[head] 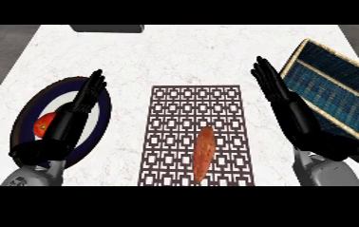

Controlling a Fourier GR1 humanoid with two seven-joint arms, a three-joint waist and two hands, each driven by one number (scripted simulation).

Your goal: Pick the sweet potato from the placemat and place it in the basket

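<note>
Two open hands, left hand (82,102) and right hand (278,94) | sweet potato (203,152) on placemat (175,121) between them, long axis near-far | right hand nearer, beside basket (326,86)

Single head view, looking steeply down, close over counter (189,55).

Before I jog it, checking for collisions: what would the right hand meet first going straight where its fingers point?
Probably nothing: the right hand points over bare counter toward the far edge, basket off to its right; height unclear.
</note>
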